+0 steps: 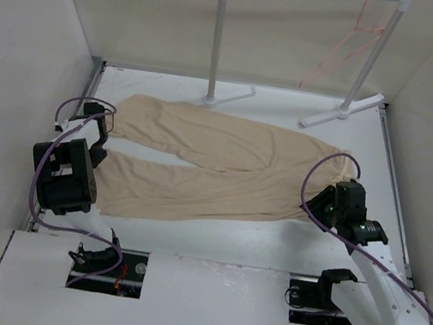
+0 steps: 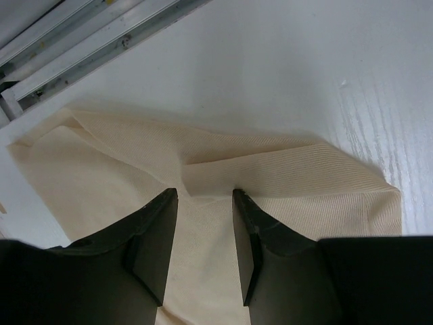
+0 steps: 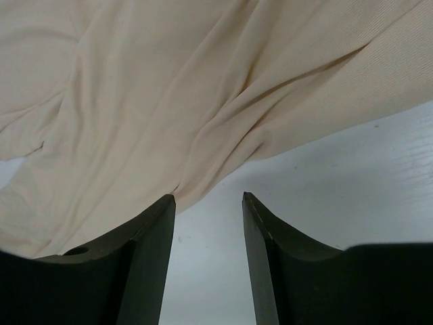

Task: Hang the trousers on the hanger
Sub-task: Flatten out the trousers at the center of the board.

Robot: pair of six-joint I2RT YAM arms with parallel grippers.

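The light tan trousers (image 1: 208, 165) lie spread flat on the white table, legs pointing left and waist to the right. The thin pink hanger (image 1: 345, 55) hangs on the rack's bar at the back right, far from both arms. My left gripper (image 1: 106, 130) is down at the leg ends. In the left wrist view its jaws (image 2: 205, 193) stand apart over flat cloth (image 2: 101, 176) near a folded hem, pinching nothing. My right gripper (image 1: 315, 205) sits at the near edge of the waist end. Its jaws (image 3: 208, 196) are open over bare table, with the cloth's edge (image 3: 169, 81) at the left fingertip.
A white garment rack (image 1: 217, 39) with a metal bar stands at the back of the table, its feet just beyond the trousers. A metal rail (image 2: 101, 40) runs along the table's left edge. White walls close in the left, right and back sides.
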